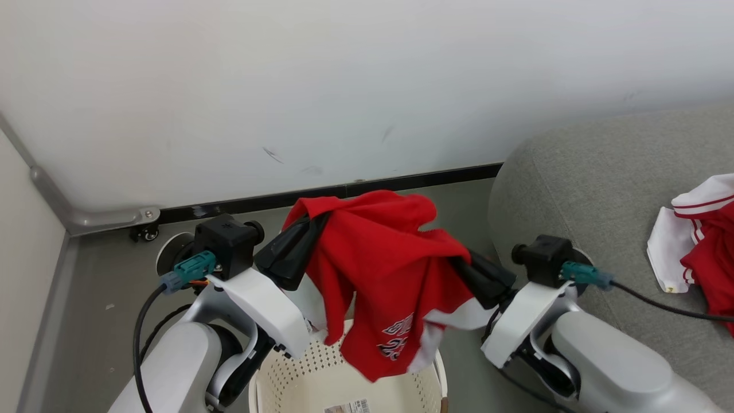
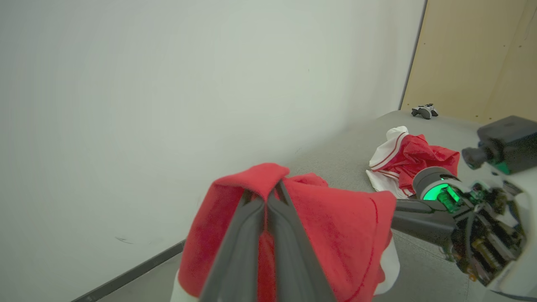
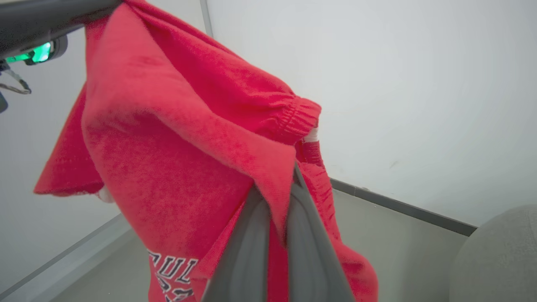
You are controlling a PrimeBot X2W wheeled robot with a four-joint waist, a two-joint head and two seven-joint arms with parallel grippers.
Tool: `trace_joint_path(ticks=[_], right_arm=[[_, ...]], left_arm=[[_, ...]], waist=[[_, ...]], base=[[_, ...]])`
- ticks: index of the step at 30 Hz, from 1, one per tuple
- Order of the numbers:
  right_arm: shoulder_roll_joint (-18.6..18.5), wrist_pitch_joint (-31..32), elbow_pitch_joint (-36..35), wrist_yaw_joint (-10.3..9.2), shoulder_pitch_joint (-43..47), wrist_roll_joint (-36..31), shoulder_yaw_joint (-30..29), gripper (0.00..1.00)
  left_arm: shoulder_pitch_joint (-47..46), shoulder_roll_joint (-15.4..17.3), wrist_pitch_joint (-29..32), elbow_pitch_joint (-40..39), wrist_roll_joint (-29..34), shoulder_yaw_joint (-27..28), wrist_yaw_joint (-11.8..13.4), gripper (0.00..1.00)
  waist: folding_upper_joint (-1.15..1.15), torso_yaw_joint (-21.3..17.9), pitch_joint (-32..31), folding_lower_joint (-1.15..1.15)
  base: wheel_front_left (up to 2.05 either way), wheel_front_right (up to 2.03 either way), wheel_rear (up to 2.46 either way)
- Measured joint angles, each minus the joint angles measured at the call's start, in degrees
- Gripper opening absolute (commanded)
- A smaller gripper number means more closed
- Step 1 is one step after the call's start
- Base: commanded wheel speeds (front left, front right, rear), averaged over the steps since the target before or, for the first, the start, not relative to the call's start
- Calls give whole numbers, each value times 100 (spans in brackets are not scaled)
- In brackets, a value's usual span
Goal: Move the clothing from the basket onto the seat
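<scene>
1. Clothing item one, the held garment [image 2: 335,226], is pinched at two spots. The left gripper [image 2: 267,201] has both fingers pressed together on a red fold, and the right gripper [image 3: 277,218] is clamped on another fold the same way.
2. So that top hangs stretched between the two grippers, up in the air over the basket [image 1: 287,378], with its printed end dangling above the opening.
3. The second garment [image 1: 705,241] lies crumpled on the sofa [image 1: 596,172], well apart from both grippers, off to the robot's right.
4. Around it all are a white wall [image 1: 367,86], a dark baseboard [image 1: 413,178] and grey floor [image 1: 109,275]. The sofa's rounded end sits just beside the right arm.
5. Head view gets you the basket's perforated side and a barcode sticker [image 1: 347,407] on its bottom. Left wrist view adds a beige panel [image 2: 474,54], a green light on the right gripper's wrist, and a small dark-and-white object [image 2: 424,111] far back on the sofa, too tiny to identify. Right wrist view shows an elastic cuff [image 3: 300,115] up close.
6. In the head view the cloth hides both grippers' fingertips. The basket is cut off at the bottom edge, the second garment at the right edge, and the lettering is only partly readable.
</scene>
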Motion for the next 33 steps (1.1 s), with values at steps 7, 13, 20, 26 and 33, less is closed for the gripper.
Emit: trace_joint_path(ticks=[7,13,20,26,33], right_arm=[[-229,-8,-441,0,4,53,-842,0],[-254,-8,-679,0,177,210,-1388,0],[-279,-9,-750,0,293,223,-1880,0],[-428,-9,-749,0,381,149,-2279,0],[-614,-8,-720,0,576,-24,-2728,0]], left_arm=[[118,-107,-165,79,-118,-68,-4,0],[126,-183,-363,100,-210,-229,-89,44],[254,-213,-499,125,-369,-316,-112,100],[283,-187,-632,118,-450,-410,-156,100],[418,-93,-749,69,-500,-647,-163,100]], waist=[[0,-219,25,0],[0,-414,61,0],[0,-561,106,0],[0,-652,148,0],[0,-743,187,0]], base=[[0,0,0],[0,0,0],[0,0,0],[0,0,0],[0,0,0]])
